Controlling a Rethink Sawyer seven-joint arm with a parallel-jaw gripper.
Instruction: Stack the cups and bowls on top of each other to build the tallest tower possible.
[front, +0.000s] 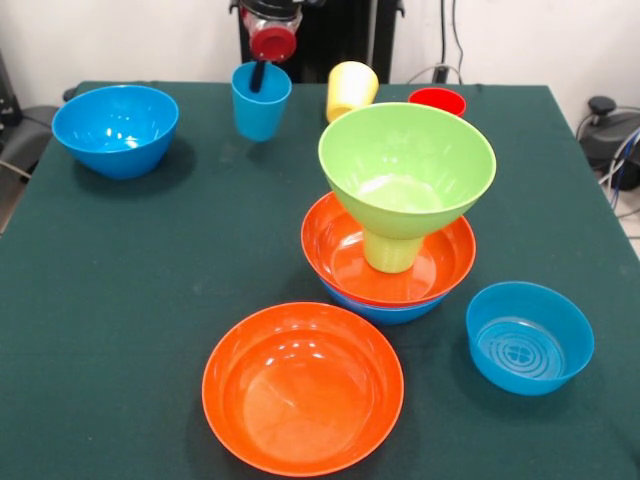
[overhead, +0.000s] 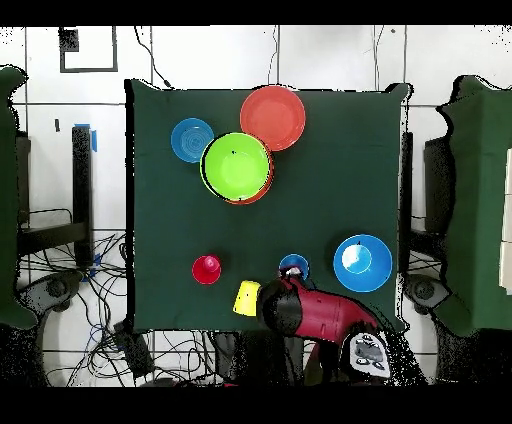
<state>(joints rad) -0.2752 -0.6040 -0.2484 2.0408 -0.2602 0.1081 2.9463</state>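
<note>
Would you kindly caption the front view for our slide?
Gripper reaching into the blue cup behind a partly built tower topped by a green bowl.

Five glossy plastic bowls show, two blue, two orange, one lime green, a sliver of another blue bowl beneath, plus four tapered plastic cups: blue, yellow, red, lime green.

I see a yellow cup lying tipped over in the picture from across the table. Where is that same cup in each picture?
Front view: the yellow cup lies near the top edge, between the blue cup and the red cup.
Overhead view: the yellow cup sits low, at the table's bottom edge.
Shared landmark: the red cup beside it.
</note>
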